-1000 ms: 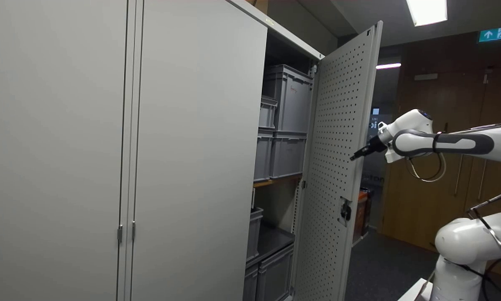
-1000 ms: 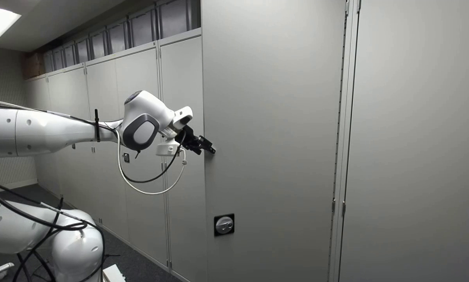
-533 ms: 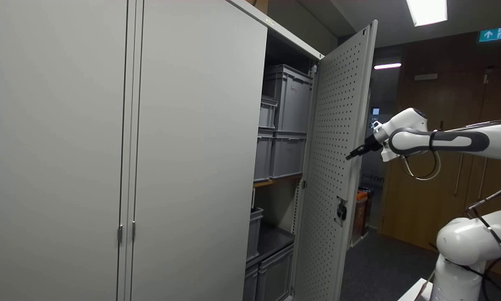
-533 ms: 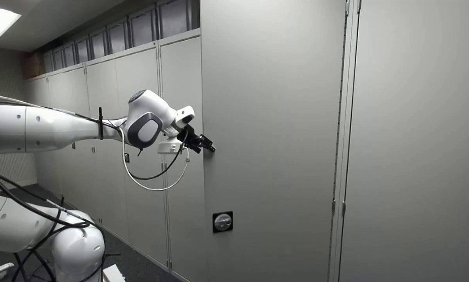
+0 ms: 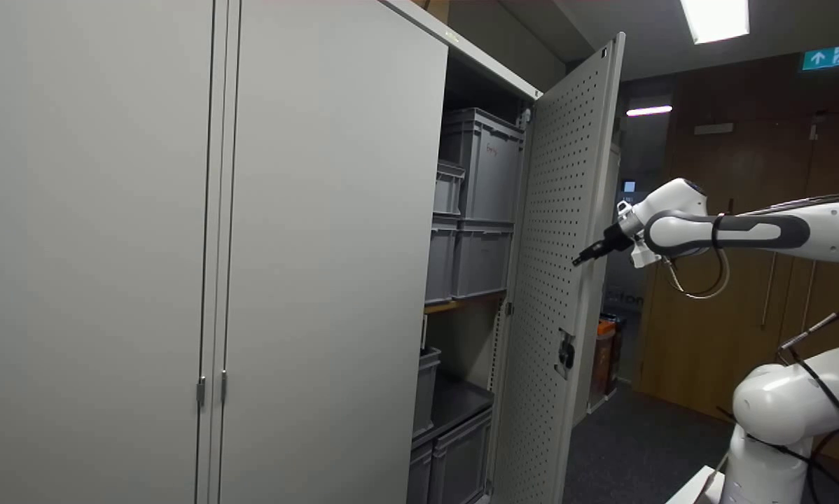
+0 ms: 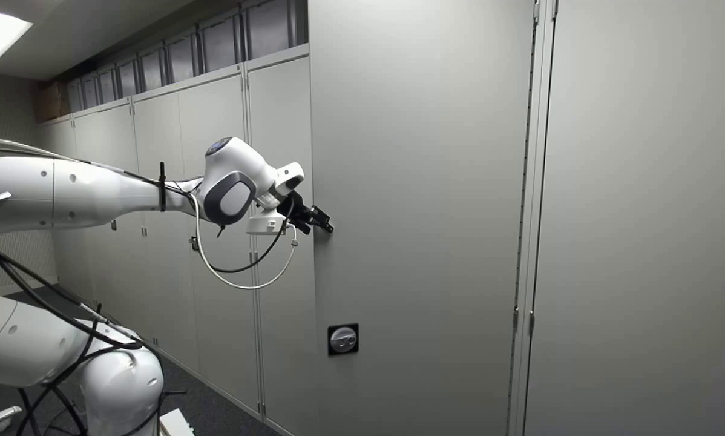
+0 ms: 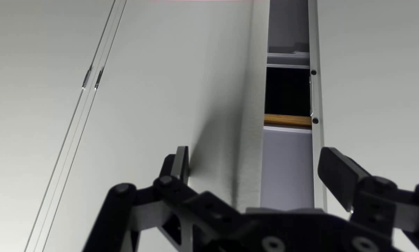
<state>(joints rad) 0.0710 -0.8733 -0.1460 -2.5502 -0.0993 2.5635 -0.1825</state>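
Two blocky black fingers (image 7: 339, 175) of the gripper (image 7: 254, 161) stand wide apart in the wrist view, the smooth gray cabinet door's edge (image 7: 254, 105) between them, contact unclear. In an exterior view the door stands open, its inner face pierced with holes, beside rectangular bins (image 5: 488, 175). In an exterior view its round latch (image 6: 343, 339) sits below the gripper.

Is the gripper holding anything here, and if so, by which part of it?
Nothing is held. The gripper stands open, its fingers on either side of the ajar cabinet door's free edge; one is against or very near the outer face.
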